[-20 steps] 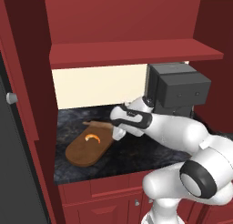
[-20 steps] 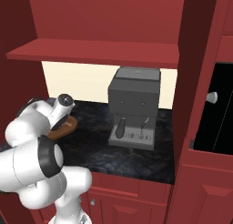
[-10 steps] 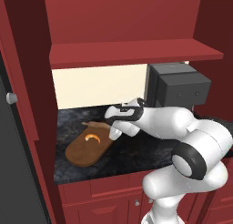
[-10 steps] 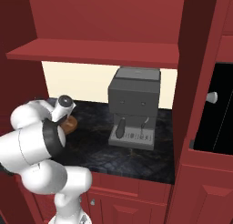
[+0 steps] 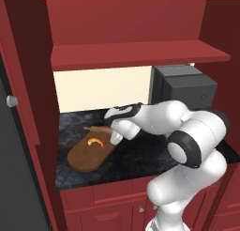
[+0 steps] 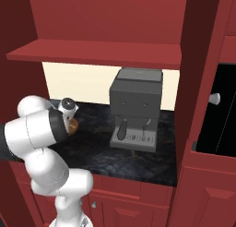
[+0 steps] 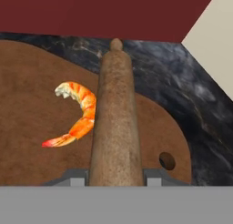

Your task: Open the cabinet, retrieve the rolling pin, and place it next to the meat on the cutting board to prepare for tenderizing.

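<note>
The gripper [image 7: 115, 176] pinches the rolling pin [image 7: 115, 123] over the cutting board [image 7: 27, 141], just beside the shrimp [image 7: 76, 113] (the task's meat). The near handle is hidden; the fingertips [image 7: 75, 176] barely show.

From the left base view, the arm covers only part of the pin.

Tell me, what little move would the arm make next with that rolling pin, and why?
Probably lower it a touch and let go. The gripper is shut on the rolling pin, which in the hand view already lies over the cutting board, right beside the meat. Whether it touches the board yet, I cannot tell.
</note>
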You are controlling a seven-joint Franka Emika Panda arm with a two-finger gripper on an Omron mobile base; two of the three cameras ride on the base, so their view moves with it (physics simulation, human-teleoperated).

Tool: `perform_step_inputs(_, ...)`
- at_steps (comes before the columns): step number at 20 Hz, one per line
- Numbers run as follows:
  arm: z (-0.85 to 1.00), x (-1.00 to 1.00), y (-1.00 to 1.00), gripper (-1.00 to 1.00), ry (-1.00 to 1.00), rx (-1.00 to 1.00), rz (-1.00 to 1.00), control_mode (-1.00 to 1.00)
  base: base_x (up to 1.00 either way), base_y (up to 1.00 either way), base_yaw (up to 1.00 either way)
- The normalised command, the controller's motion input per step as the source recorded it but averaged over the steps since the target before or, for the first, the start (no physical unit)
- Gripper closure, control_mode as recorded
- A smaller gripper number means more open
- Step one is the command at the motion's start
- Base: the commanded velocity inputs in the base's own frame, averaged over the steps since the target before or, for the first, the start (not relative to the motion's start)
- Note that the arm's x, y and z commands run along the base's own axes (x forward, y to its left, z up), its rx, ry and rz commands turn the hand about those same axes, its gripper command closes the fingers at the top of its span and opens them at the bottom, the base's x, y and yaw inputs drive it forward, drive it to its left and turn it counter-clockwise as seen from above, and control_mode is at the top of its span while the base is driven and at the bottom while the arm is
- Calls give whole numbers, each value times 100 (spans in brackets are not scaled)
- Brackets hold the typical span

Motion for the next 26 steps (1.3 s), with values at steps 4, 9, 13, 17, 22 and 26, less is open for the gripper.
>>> perform_step_inputs(4,-15,11,2,100,0,0,0,-100,0,0,0)
perform_step_inputs(9,-20,10,1,100,0,0,0,-100,0,0,0)
perform_step_inputs(13,-22,12,2,100,0,0,0,-100,0,0,0)
perform_step_inputs(17,-17,13,8,100,0,0,0,-100,0,0,0)
perform_step_inputs(22,-15,15,16,100,0,0,0,-100,0,0,0)
perform_step_inputs(26,-18,15,15,100,0,0,0,-100,0,0,0)
